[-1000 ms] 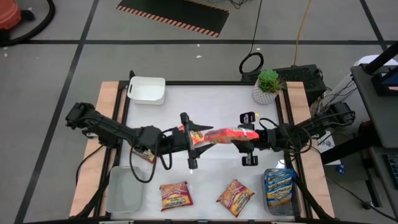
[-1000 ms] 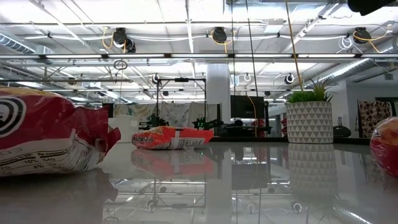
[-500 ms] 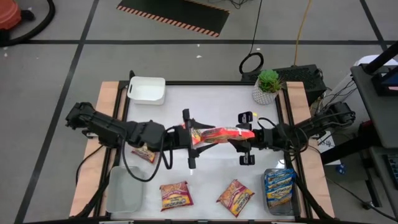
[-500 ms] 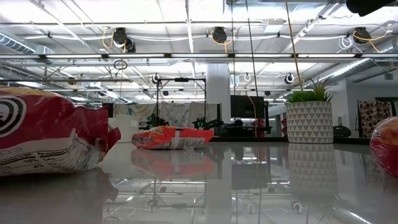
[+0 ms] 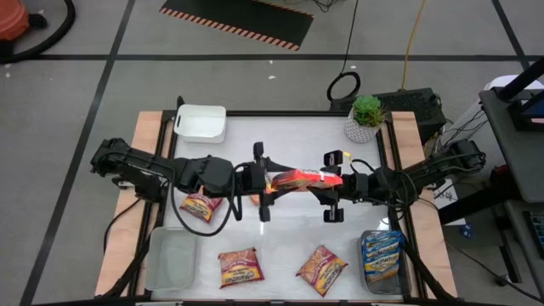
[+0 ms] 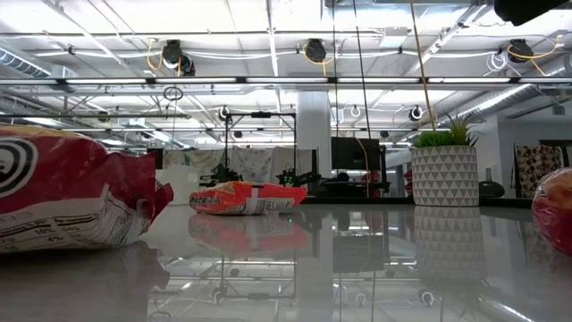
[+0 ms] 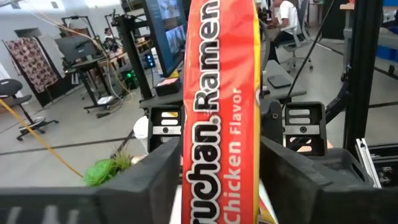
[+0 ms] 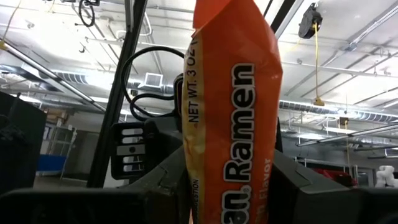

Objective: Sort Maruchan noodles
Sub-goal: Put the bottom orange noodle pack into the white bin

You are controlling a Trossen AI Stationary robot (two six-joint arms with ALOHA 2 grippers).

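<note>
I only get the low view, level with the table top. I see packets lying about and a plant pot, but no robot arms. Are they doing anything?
Observer: Yes. From above, both arms meet over the middle of the table. The left gripper and the right gripper each pinch one end of the same orange-red packet.
Operator: What does that packet say?
Observer: In the left wrist view the print reads "Ramen" and "Chicken Flavor".
Operator: Has anything been sorted yet?
Observer: The blue packets sit stacked in a clear bin at the table's right side, out of your view.
</note>
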